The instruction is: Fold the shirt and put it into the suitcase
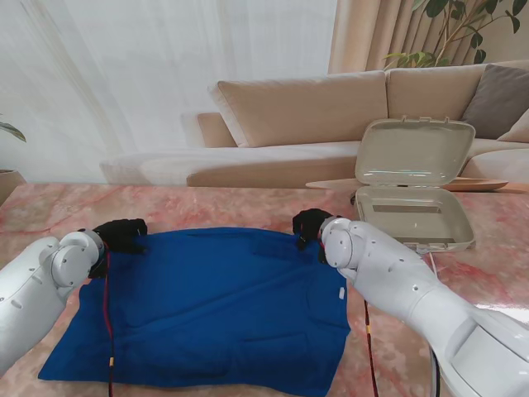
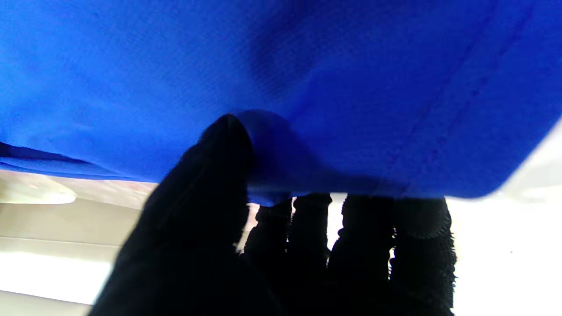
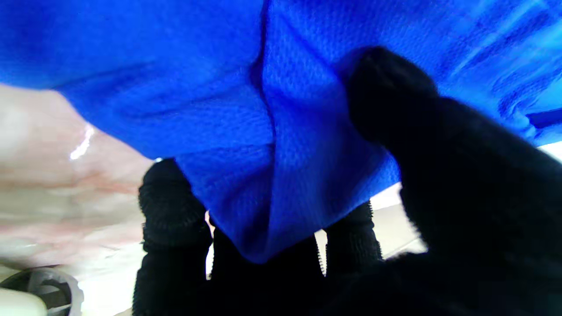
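left hand [image 1: 122, 234], black-gloved, is closing on the far left corner of the bright blue fabric shirt [image 1: 215, 306]. in its wrist view the thumb [image 2: 210, 175] presses on one face of the cloth and the other fingers [image 2: 373, 237] sit against the opposite face, so the hem is between them. right hand [image 1: 311, 225], same black glove, is at the far right corner of the shirt. its wrist view shows the thumb [image 3: 386, 96] pushed into the fabric with a bunched fold hanging down over the other fingers [image 3: 173, 210], so it's closing on cloth too.

the shirt itself is spread mostly flat on the pink marbled table [image 1: 50, 211], roughly in the middle, with the near edge running close to me and the far edge strung between the two hands. a few soft creases across it, and a tiny white tag or mark near its right edge. the white arms come in from both near corners, each with a thin red cable [image 1: 107, 318], the left one over the shirt, the right one over the table beside it.

off to the right and farther away, the small beige hard-shell suitcase [image 1: 413, 217] sits open on the table, lid [image 1: 415, 152] propped upright, nothing visible inside it. it's apart from the shirt, just past the right hand. behind the table there's a beige sofa [image 1: 331, 107], sheer white curtains [image 1: 165, 74] and a leafy plant [image 1: 455, 25] in the far right corner.
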Controlling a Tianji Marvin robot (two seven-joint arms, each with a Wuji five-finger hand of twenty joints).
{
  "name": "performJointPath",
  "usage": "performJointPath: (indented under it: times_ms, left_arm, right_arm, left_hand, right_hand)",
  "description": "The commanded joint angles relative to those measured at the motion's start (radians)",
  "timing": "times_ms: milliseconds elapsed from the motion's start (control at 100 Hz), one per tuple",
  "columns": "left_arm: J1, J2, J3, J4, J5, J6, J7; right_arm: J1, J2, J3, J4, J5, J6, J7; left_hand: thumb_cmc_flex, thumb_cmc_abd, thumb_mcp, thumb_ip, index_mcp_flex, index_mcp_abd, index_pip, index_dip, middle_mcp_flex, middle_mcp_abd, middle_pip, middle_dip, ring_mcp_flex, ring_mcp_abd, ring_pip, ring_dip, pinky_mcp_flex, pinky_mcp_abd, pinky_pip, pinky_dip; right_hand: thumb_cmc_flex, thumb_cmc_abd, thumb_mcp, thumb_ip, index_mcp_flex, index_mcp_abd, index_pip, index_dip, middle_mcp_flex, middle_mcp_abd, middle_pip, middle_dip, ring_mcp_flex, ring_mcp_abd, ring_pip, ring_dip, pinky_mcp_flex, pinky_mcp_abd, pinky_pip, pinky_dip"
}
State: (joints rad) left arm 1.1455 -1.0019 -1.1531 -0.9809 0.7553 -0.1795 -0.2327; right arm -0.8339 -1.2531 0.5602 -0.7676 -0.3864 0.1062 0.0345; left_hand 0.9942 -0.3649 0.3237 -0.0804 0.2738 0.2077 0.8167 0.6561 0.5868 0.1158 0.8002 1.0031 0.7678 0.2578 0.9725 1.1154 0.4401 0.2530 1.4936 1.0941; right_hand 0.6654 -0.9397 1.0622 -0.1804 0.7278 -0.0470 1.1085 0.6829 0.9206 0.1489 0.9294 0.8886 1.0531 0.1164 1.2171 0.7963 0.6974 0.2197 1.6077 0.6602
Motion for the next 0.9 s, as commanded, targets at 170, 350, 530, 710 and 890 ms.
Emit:
performJointPath:
  times_ms: [170, 350, 530, 710, 890]
  left_arm:
    - [0.027, -0.012, 0.015, 0.034, -0.023, 0.018, -0.031]
    - [0.025, -0.022, 0.009, 0.036, -0.061, 0.044, -0.02]
    - [0.02, -0.04, -0.006, 0.028, -0.117, 0.097, -0.003]
    - [-0.011, -0.06, -0.004, 0.041, -0.175, 0.148, 0.028]
    - [-0.071, -0.075, 0.024, 0.082, -0.214, 0.176, 0.044]
  right_arm:
    - [-0.018, 0.0, 0.026, -0.011, 0.006, 0.019, 0.002]
    - [-0.029, 0.005, 0.053, -0.036, 0.018, 0.018, 0.006]
    - [-0.028, 0.004, 0.072, -0.046, 0.049, 0.015, 0.023]
    - [-0.006, -0.012, 0.077, -0.023, 0.073, 0.008, 0.012]
    - [0.032, -0.038, 0.082, 0.022, 0.106, 0.003, -0.003]
  left_hand:
    - [0.162, -0.069, 0.005, -0.035, 0.059, -0.075, 0.196, 0.089, 0.223, -0.025, -0.022, 0.059, 0.138, -0.028, 0.144, 0.031, 0.124, -0.022, 0.167, 0.013]
    - [0.18, -0.071, 0.074, -0.047, 0.078, -0.124, 0.331, 0.145, 0.237, -0.02, 0.007, 0.078, 0.142, -0.02, 0.179, 0.045, 0.127, -0.014, 0.181, 0.015]
    - [0.169, -0.089, 0.154, -0.058, 0.089, -0.127, 0.343, 0.16, 0.245, -0.033, 0.013, 0.087, 0.143, -0.009, 0.197, 0.057, 0.124, -0.008, 0.185, 0.038]
    - [0.185, -0.083, 0.174, -0.055, 0.086, -0.114, 0.347, 0.166, 0.243, -0.018, 0.022, 0.092, 0.15, -0.003, 0.215, 0.065, 0.134, -0.011, 0.199, 0.047]
    - [0.187, -0.084, 0.194, -0.046, 0.085, -0.101, 0.348, 0.174, 0.24, -0.007, 0.033, 0.101, 0.161, 0.0, 0.232, 0.072, 0.147, -0.01, 0.213, 0.057]
  right_hand:
    - [0.033, 0.071, 0.007, -0.013, 0.021, -0.045, 0.123, -0.034, 0.084, -0.018, 0.086, 0.061, 0.135, -0.063, 0.115, 0.025, 0.129, -0.033, 0.102, 0.052]
    - [0.04, 0.086, 0.027, 0.018, 0.033, -0.057, 0.175, -0.016, 0.126, -0.032, 0.125, 0.071, 0.186, -0.085, 0.158, 0.029, 0.147, -0.042, 0.179, 0.012]
    - [0.044, 0.08, 0.068, 0.052, 0.049, -0.07, 0.217, 0.022, 0.157, -0.032, 0.152, 0.086, 0.224, -0.097, 0.193, 0.036, 0.182, -0.047, 0.222, -0.002]
    - [0.049, 0.075, 0.093, 0.056, 0.049, -0.066, 0.232, 0.028, 0.17, -0.008, 0.161, 0.098, 0.251, -0.112, 0.22, 0.039, 0.294, -0.074, 0.237, -0.038]
    - [0.067, 0.055, 0.14, 0.078, 0.044, -0.037, 0.277, 0.011, 0.182, 0.06, 0.192, 0.119, 0.263, -0.136, 0.286, 0.07, 0.355, -0.026, 0.182, -0.04]
